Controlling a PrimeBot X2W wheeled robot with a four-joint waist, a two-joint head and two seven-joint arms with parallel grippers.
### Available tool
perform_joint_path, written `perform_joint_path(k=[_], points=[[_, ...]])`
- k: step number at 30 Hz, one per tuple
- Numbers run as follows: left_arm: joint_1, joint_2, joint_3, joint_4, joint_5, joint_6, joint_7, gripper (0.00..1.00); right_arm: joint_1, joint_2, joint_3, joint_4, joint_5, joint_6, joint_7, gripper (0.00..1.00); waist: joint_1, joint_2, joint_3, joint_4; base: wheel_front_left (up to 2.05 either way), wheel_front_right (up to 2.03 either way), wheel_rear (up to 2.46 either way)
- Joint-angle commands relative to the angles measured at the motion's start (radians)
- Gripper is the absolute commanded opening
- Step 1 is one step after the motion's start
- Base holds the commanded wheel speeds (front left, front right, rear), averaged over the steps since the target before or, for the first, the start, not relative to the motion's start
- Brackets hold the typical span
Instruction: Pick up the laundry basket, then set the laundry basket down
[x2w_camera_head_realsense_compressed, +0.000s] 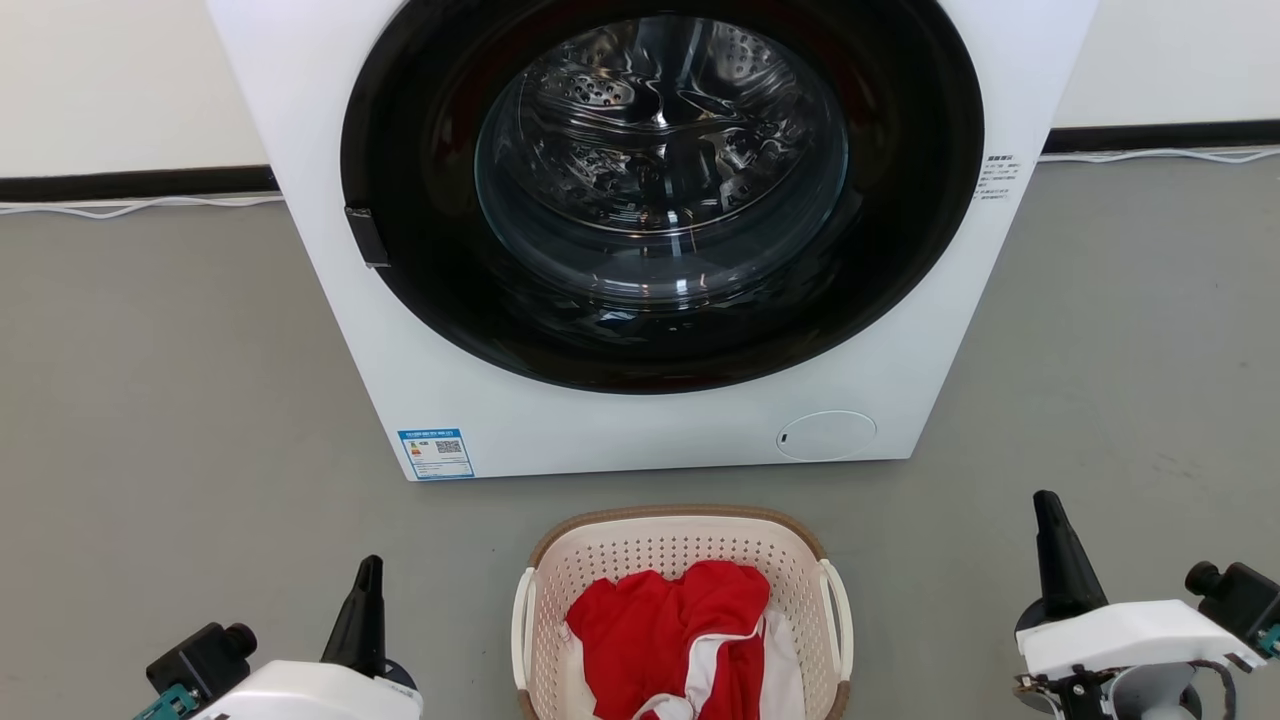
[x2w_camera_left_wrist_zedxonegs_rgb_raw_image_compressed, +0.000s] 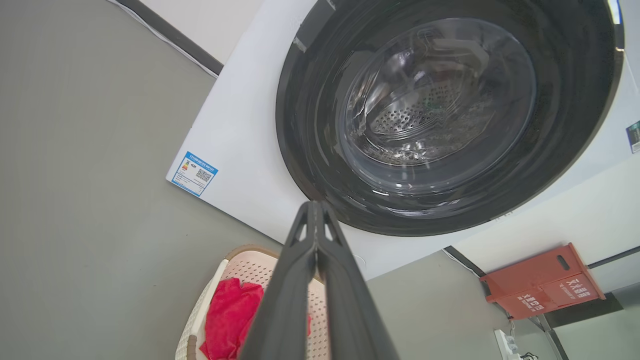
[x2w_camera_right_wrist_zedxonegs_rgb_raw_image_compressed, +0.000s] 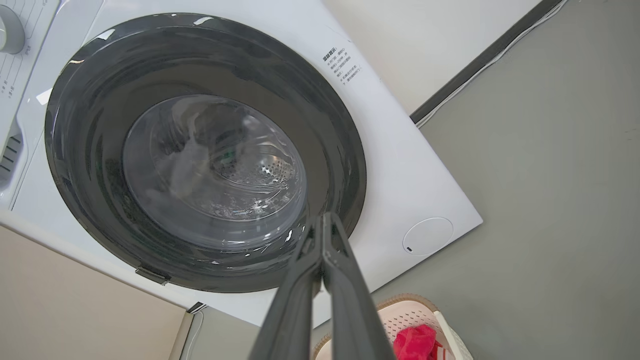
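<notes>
On the grey floor (x2w_camera_head_realsense_compressed: 150, 400), at 6 o'clock of the washing machine (x2w_camera_head_realsense_compressed: 320, 300), the laundry basket (x2w_camera_head_realsense_compressed: 680, 548) stands upright with both pairs of jaws away from it.

Seen from the head, the basket sits near the machine's white front without touching it. Its brown rim and white loop handles (x2w_camera_head_realsense_compressed: 523, 625) are free, and a red garment (x2w_camera_head_realsense_compressed: 660, 630) and some white cloth (x2w_camera_head_realsense_compressed: 785, 675) lie inside. The left jaws are at 9 o'clock of the basket and the right jaws at 3 o'clock, both well apart from it with tips pointing to 12 o'clock. Each pair is pressed fully together and grips nothing. The machine's round dark door (x2w_camera_head_realsense_compressed: 420, 230) shows the steel drum through its glass, and a blue label (x2w_camera_head_realsense_compressed: 436, 453) sits at 7 o'clock on the front panel.
</notes>
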Motion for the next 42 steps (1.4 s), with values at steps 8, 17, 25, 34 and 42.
perform_joint_path(k=[8,17,25,34,42], points=[[-0.054,0.008,0.027,-0.031,-0.114,-0.017,0.031,0.0,-0.027,-0.002,-0.005,-0.039,0.108,0.003,0.031,0.0,-0.0001,-0.0001,-0.002,0.002,0.0,0.0,0.0],[-0.061,0.009,0.039,-0.034,-0.21,-0.023,0.057,0.0,-0.027,0.003,-0.013,-0.045,0.199,0.004,0.057,0.0,-0.0001,-0.0001,-0.004,0.004,0.0,0.0,0.0],[-0.065,0.01,0.049,-0.036,-0.284,-0.028,0.078,0.0,-0.027,0.007,-0.02,-0.05,0.271,0.004,0.078,0.0,-0.0001,-0.0001,-0.006,0.006,0.0,0.0,0.0],[-0.072,0.011,0.061,-0.038,-0.38,-0.034,0.105,0.0,-0.027,0.011,-0.028,-0.056,0.362,0.005,0.104,0.0,-0.0001,-0.0001,-0.008,0.008,0.0,0.0,0.0],[-0.077,0.012,0.072,-0.04,-0.465,-0.04,0.128,0.0,-0.027,0.016,-0.035,-0.061,0.443,0.005,0.127,0.0,-0.0001,-0.0001,-0.009,0.01,0.0,0.0,0.0]])
